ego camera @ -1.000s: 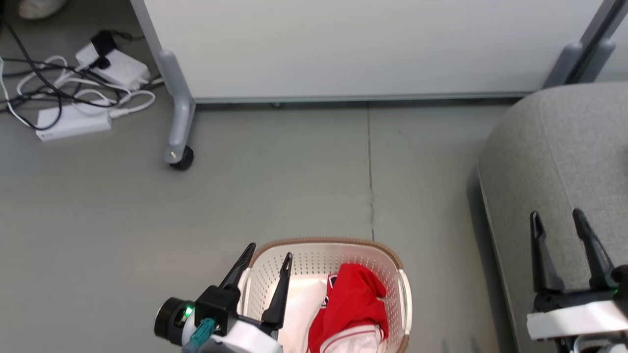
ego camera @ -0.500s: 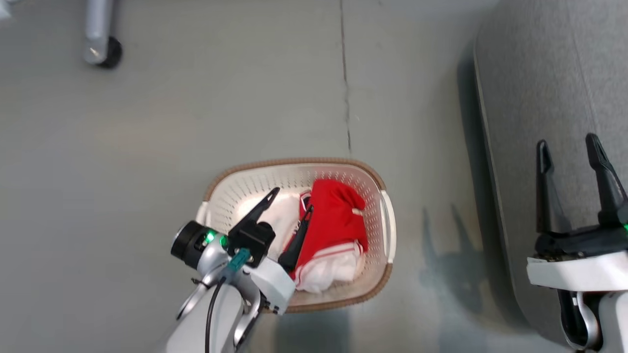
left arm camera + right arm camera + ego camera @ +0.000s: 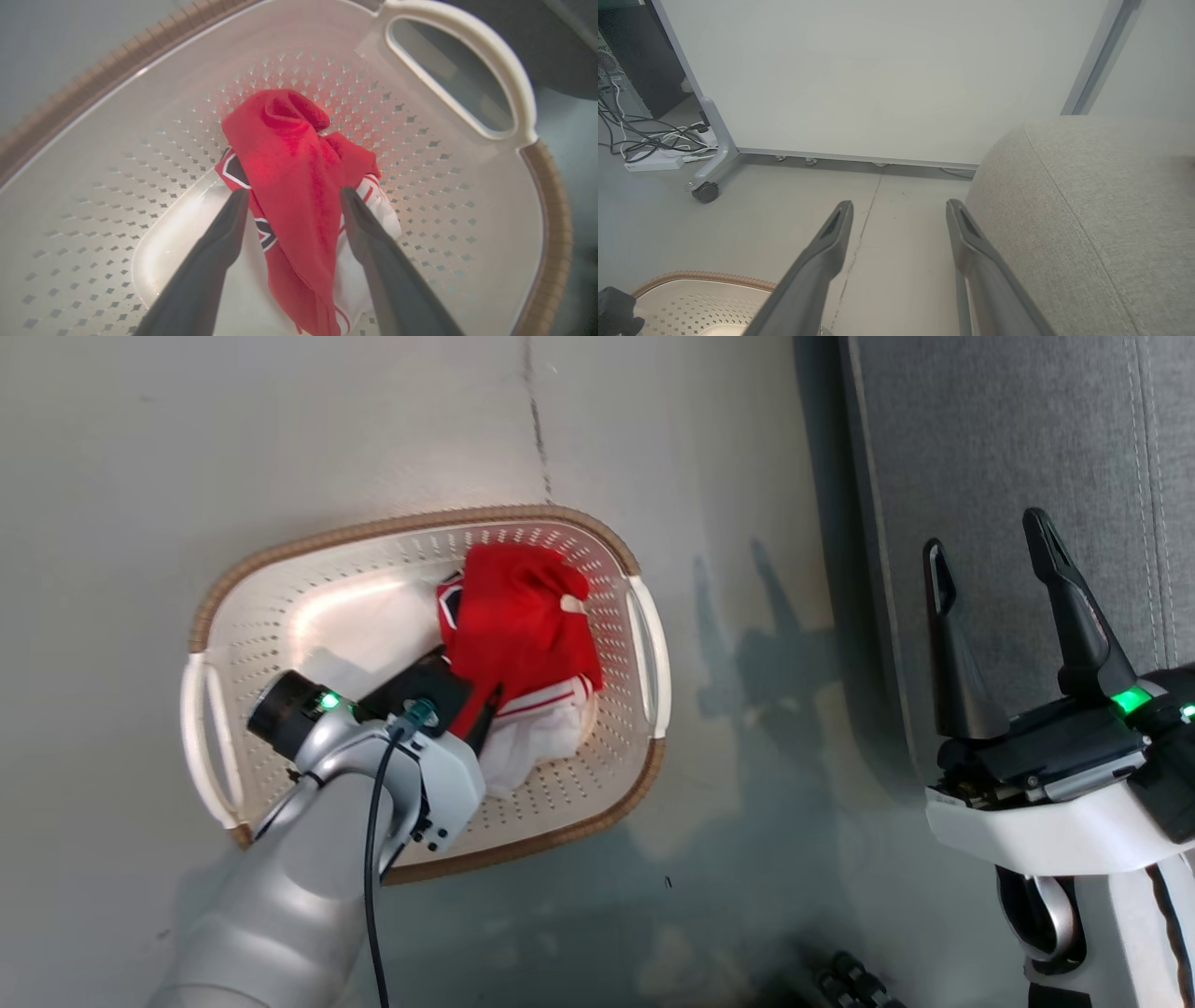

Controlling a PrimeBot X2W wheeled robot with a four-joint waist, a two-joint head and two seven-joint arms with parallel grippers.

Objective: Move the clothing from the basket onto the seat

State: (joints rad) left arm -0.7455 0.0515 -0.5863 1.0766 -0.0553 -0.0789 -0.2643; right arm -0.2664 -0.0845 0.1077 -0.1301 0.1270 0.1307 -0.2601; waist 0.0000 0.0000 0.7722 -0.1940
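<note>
Down inside the basket (image 3: 401, 523), my left gripper (image 3: 294, 192) has its two fingers spread wide to either side of the clothing (image 3: 518, 616), with nothing pinched yet. A second ago it hung at the left rim. Since then the arm has dropped in, and the head has tipped down too, so the shift of the whole head view is the camera's, not the basket's. I read that as the reach done and the pinch due next.

The heap lies in the right half of the basket, its long axis crossing the basket's handle-to-handle length. Its white striped end is nearest the robot and its red folded end points at the far wall. From the left wrist, the red ridge runs lengthwise between the fingers, so closing should catch it across its narrow width.

Further right, my right gripper (image 3: 987, 534) stands wide apart and empty over the edge of the seat (image 3: 1008, 448).
</note>
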